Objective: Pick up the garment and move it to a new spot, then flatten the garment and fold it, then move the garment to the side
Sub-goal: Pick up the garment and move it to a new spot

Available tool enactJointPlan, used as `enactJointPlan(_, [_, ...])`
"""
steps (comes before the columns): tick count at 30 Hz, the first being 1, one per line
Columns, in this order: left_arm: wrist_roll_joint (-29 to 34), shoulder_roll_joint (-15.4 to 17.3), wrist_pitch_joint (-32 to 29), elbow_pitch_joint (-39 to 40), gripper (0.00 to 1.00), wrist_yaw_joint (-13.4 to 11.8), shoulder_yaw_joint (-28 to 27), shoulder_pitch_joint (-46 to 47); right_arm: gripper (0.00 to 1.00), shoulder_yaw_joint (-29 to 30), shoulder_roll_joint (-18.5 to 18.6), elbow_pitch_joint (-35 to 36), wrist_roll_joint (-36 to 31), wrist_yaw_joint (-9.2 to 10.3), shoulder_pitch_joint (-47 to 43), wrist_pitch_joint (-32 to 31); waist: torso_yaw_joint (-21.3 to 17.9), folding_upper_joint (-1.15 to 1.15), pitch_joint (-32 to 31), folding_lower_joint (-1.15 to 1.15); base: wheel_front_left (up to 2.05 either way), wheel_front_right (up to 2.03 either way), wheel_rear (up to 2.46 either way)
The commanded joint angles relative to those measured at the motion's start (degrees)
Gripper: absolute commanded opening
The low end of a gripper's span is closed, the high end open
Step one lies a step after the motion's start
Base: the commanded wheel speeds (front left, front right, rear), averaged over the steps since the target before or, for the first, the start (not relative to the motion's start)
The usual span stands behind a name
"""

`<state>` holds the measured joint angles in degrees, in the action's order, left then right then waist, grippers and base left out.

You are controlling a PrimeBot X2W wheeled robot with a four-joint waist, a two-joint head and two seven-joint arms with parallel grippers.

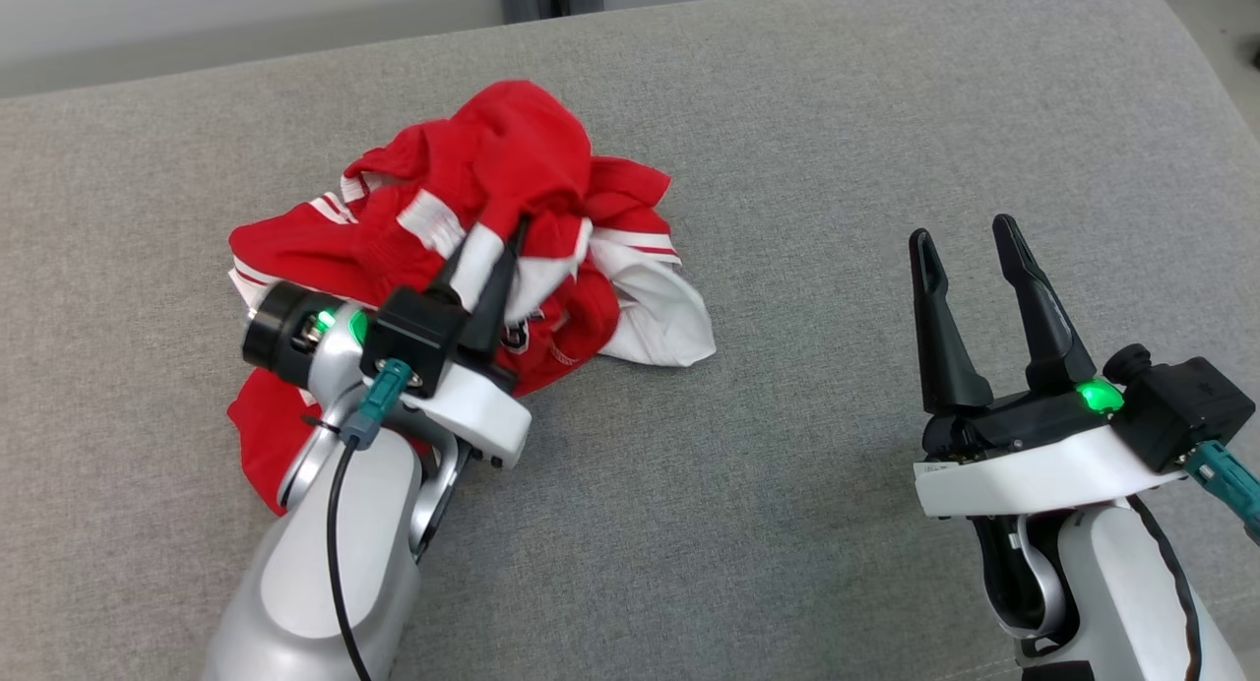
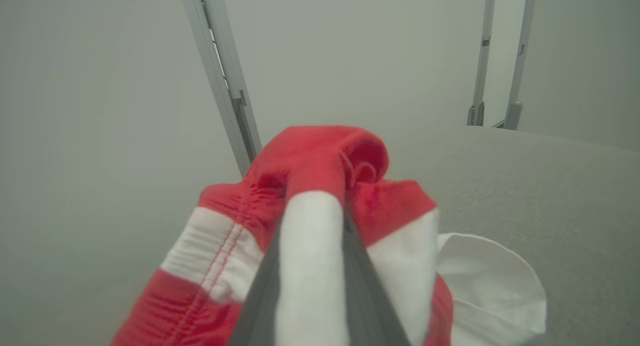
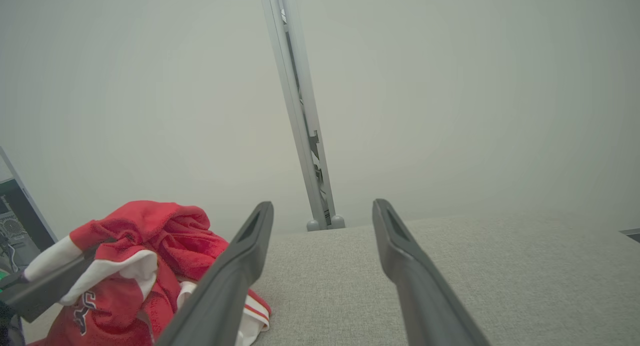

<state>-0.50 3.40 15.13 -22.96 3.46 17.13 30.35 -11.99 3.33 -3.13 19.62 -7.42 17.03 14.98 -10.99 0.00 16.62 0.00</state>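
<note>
The garment (image 1: 512, 159) is a crumpled red and white jersey, bunched in a heap at the left of the grey cushion. My left gripper (image 1: 497, 243) is shut on a white and red fold at the heap's middle, with cloth pulled up between the dark fingers. The left wrist view has that pinched fold of the garment (image 2: 320, 171) rising between the two fingers. My right gripper (image 1: 970, 238) stands open over bare fabric well to the right, nothing between its fingers. In the right wrist view the garment (image 3: 145, 236) lies to the left of the right gripper (image 3: 322, 211).
The grey cushion (image 1: 787, 484) spreads wide to the right and front of the heap. Its back edge meets a pale wall with a metal upright (image 3: 300, 116). The cushion's right edge curves away at the far right (image 1: 1211, 61).
</note>
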Motion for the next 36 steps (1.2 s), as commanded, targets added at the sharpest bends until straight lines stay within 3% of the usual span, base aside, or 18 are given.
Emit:
enactJointPlan(1, [-0.8, 0.3, 0.1, -2.0, 0.00, 0.6, 0.7, 0.2, 1.00, 0.3, -0.1, 0.0, 0.0, -0.14, 0.0, 0.3, -0.3, 0.00, 0.3, 0.00, 0.00, 0.00, 0.00])
enactJointPlan(8, [-3.1, -0.1, 0.0, -2.7, 0.00, 0.3, 1.2, -0.2, 1.00, 0.9, -0.2, 0.0, -0.4, -0.14, -0.2, 0.3, 0.4, 0.00, 0.4, 0.00, 0.00, 0.00, 0.00])
enactJointPlan(9, [-3.4, -0.2, 0.0, -2.5, 0.18, 0.3, 1.3, -0.3, 1.00, 1.1, -0.2, -0.1, -0.6, -0.14, -0.2, 0.3, 0.6, 0.00, 0.3, 0.00, 0.00, 0.00, 0.00])
enactJointPlan(10, [-3.7, -0.2, 0.0, -2.3, 0.50, 0.3, 1.5, -0.4, 1.00, 1.2, -0.2, -0.2, -0.6, -0.14, -0.3, 0.3, 0.8, 0.00, 0.2, 0.00, 0.00, 0.00, 0.00])
enactJointPlan(12, [-4.1, -0.3, 0.0, -1.5, 1.00, -0.1, 1.4, -0.5, 1.00, 1.2, -0.2, -0.3, -0.7, -0.14, -0.3, 0.3, 1.3, 0.00, -0.2, 0.00, 0.00, 0.00, 0.00])
enactJointPlan(27, [-7.5, -0.4, 0.0, 4.1, 1.00, -2.7, 3.0, -5.4, 1.00, 0.7, 0.5, -0.6, -0.4, -0.14, -1.3, 0.3, 4.9, 0.00, -3.5, 0.00, 0.00, 0.00, 0.00])
enactJointPlan(36, [-10.1, -0.4, 0.0, -2.1, 1.00, -3.0, 6.6, -2.5, 1.00, -0.6, 1.3, 0.0, 0.4, -0.14, -0.6, 0.3, 4.0, 0.00, -2.6, 0.00, 0.00, 0.00, 0.00])
